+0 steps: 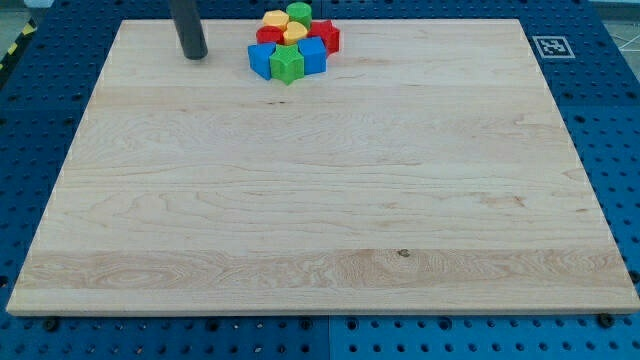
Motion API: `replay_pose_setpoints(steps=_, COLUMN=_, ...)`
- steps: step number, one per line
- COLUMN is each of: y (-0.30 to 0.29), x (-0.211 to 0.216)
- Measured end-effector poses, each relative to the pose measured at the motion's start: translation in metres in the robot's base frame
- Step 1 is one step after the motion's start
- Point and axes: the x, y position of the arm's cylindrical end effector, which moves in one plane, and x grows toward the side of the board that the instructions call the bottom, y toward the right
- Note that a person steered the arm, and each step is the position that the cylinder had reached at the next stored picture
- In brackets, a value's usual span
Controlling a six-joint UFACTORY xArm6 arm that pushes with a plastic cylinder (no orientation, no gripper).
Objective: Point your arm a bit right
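A pale wooden board (320, 190) fills most of the frame, lying on a blue perforated table (610, 120); a black-and-white square marker (550, 46) sits at the board's upper right corner. Near the top centre, eight blocks cluster, touching: two blue blocks (262, 59) (313, 55), two green blocks (287, 65) (299, 13), two yellow blocks (275, 19) (295, 34), two red blocks (326, 36) (267, 35). At upper left, my tip (194, 55) of the dark rod rests on the board, just left of the cluster, apart from it, holding nothing.

wooden board (320, 200), blue pegboard (40, 120), perhaps a marker tag (551, 46).
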Motion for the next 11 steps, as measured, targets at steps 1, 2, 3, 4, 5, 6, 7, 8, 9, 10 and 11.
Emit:
replay_pose_setpoints(steps=1, y=0.018, x=-0.006)
replay_pose_setpoints(steps=2, y=0.018, x=-0.017)
replay_pose_setpoints(steps=3, y=0.018, x=-0.016)
replay_pose_setpoints(steps=4, y=0.024, x=-0.003)
replay_pose_setpoints(steps=5, y=0.025, x=0.015)
replay_pose_setpoints(steps=6, y=0.027, x=0.017)
replay_pose_setpoints(steps=7, y=0.019, x=-0.009)
replay_pose_setpoints(steps=8, y=0.021, x=-0.013)
replay_pose_setpoints(steps=9, y=0.026, x=-0.013)
replay_pose_setpoints(steps=10, y=0.037, x=-0.011)
replay_pose_setpoints(steps=11, y=0.049, x=-0.001)
